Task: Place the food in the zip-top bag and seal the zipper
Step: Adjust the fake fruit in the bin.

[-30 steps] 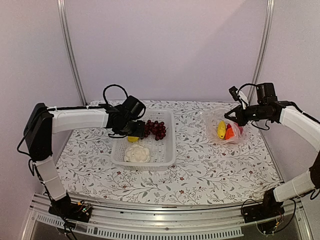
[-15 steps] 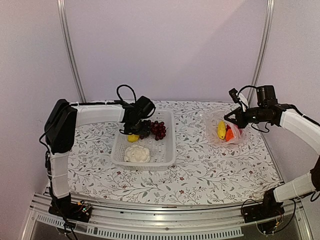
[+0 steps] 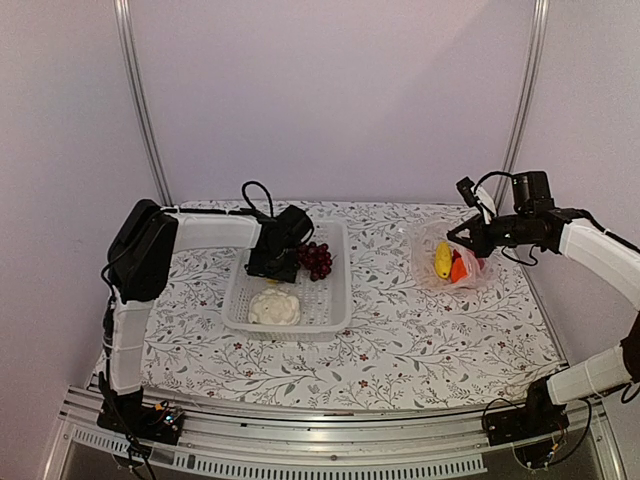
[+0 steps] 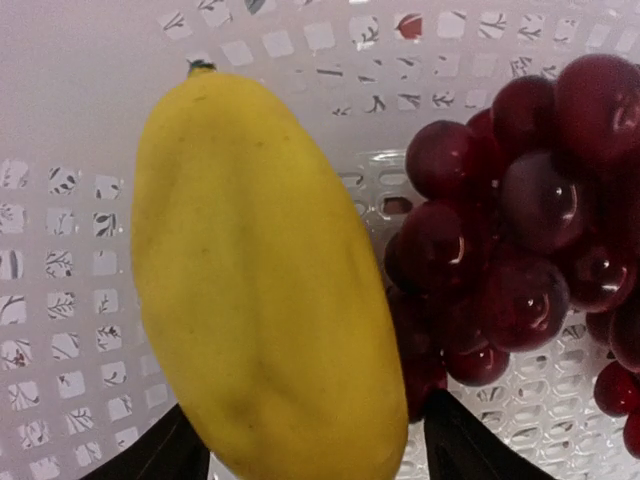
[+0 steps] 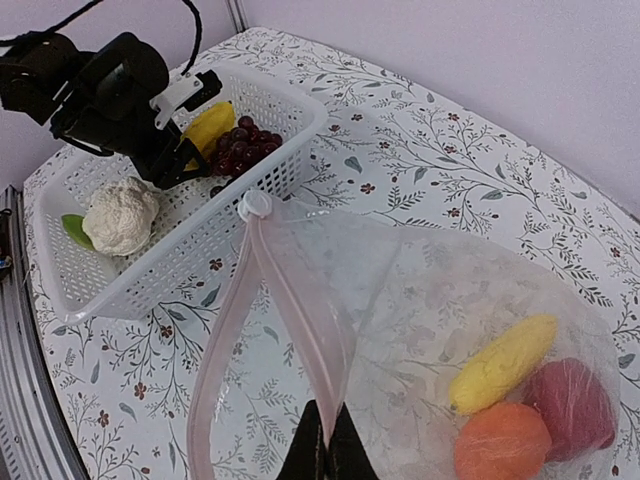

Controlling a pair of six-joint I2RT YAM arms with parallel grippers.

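From above, my left gripper (image 3: 272, 264) sits inside the white basket (image 3: 290, 328) beside the grapes (image 3: 316, 260), the cauliflower (image 3: 273, 306) nearer me. My right gripper (image 3: 470, 240) holds the clear bag (image 3: 428, 240) by its edge.

On the left wrist view the jaws stand wide, a finger (image 4: 165, 460) on each side of a yellow fruit (image 4: 265, 280) lying on the basket floor.

On the right wrist view the jaws pinch the bag's pink zipper (image 5: 290, 320), its mouth gaping. Inside lie a yellow piece (image 5: 503, 362), an orange piece (image 5: 503, 443) and a red piece (image 5: 572, 405).

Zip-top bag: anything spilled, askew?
Nothing stands out. The right gripper, shut on the pink zipper strip, holds the clear crinkly zip-top bag open; a yellow toy piece, an orange one and a red one lie inside, none spilled.
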